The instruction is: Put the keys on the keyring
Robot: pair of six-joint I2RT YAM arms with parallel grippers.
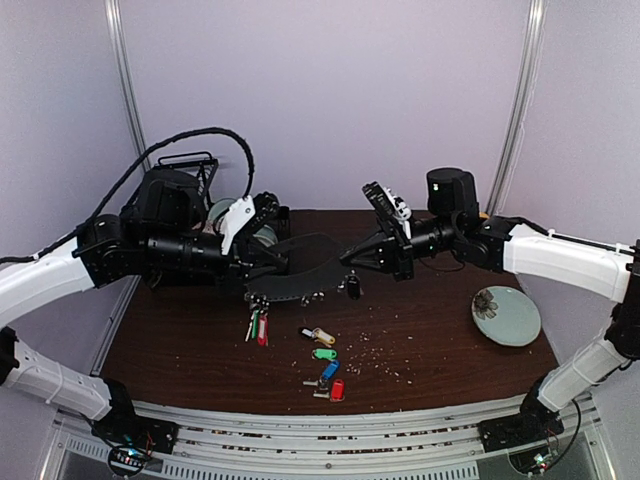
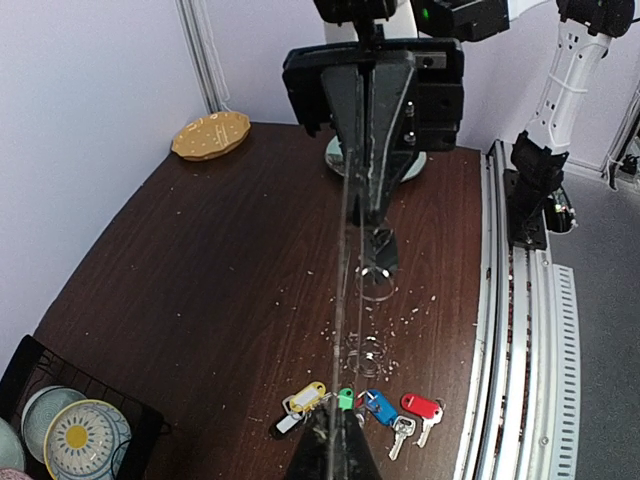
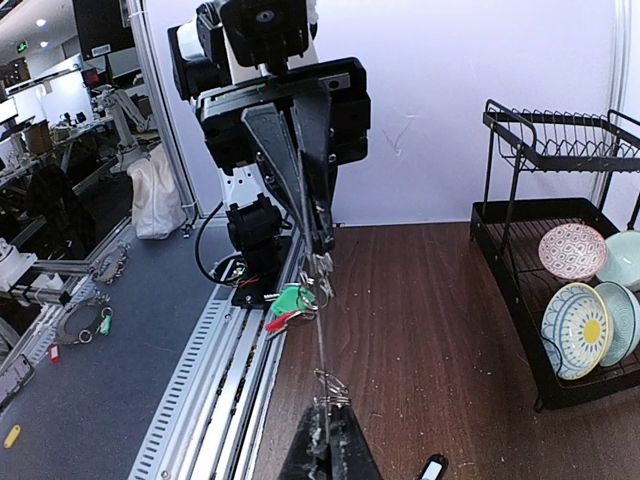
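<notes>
The keyring (image 1: 295, 294) is a thin see-through grey sheet held above the table between both grippers. My left gripper (image 1: 268, 270) is shut on its left side and my right gripper (image 1: 352, 258) on its right. In the left wrist view the sheet (image 2: 345, 280) runs edge-on from my shut left gripper (image 2: 335, 452). In the right wrist view my right gripper (image 3: 328, 445) is shut on the sheet. Green and red tagged keys (image 3: 292, 300) hang on the keyring (image 1: 259, 328). Loose keys lie on the table: yellow (image 1: 319, 335), green (image 1: 322, 353), blue (image 1: 328, 371), red (image 1: 337, 390).
A pale green plate (image 1: 506, 315) lies at the right. A black dish rack (image 1: 190, 165) with patterned plates (image 3: 585, 320) stands at the back left. A tan plate (image 2: 210, 135) lies at the far right corner. Crumbs are scattered mid-table (image 1: 385, 350). A metal rail (image 1: 330, 425) runs along the near edge.
</notes>
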